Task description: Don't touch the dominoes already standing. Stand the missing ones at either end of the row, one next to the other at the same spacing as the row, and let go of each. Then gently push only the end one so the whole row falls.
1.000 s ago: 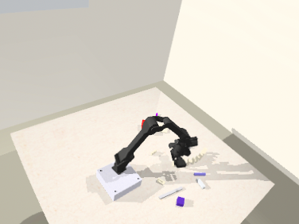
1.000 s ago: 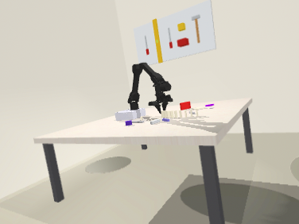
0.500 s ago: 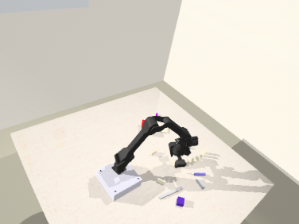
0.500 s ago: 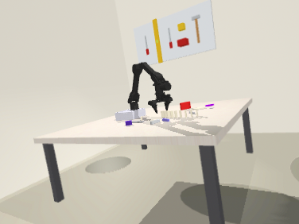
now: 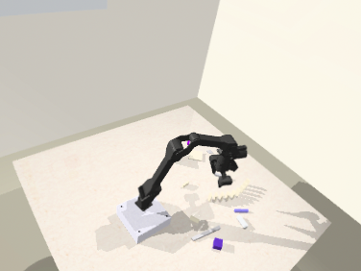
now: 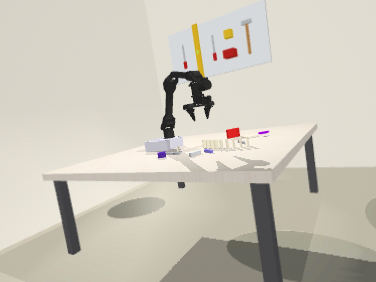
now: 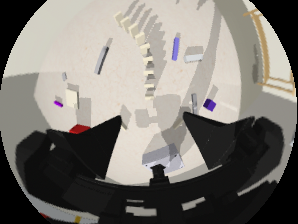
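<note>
Top view first, since you asked where things are: your biggest item is the table (image 5: pixel 72 183) (image 6: pixel 150 177) (image 7: pixel 115 95), spread out below the gripper (image 5: pixel 222 178) (image 6: pixel 201 119) (image 7: pixel 153 116). It's up in the air, fingers wide apart, nothing between them. The arm's base (image 5: pixel 139 223) (image 6: pixel 155 145) (image 7: pixel 152 159) sits behind and below it.

Your row of dominoes (image 5: pixel 225 197) (image 6: pixel 220 144) (image 7: pixel 148 59) is standing in a curve, near end just ahead of the fingertips in the wrist view, the rest running away from them. So no topple yet. Can't tell you if any piece at the ends is one you placed.

No containers that I can see, so nothing's sitting in one. The purple cube (image 5: pixel 217 243) (image 6: pixel 161 155) (image 7: pixel 209 105) is off to the wrist view's right of the fingers, just clutter imo.

Smallest stuff: two pale pieces, one (image 5: pixel 185 184) (image 7: pixel 122 122) by the left fingertip in the wrist view, another (image 5: pixel 194 219) (image 7: pixel 178 122) by the right. Probably your missing dominoes, so I'd guess you've still got placing to do, then the gentle end push.
</note>
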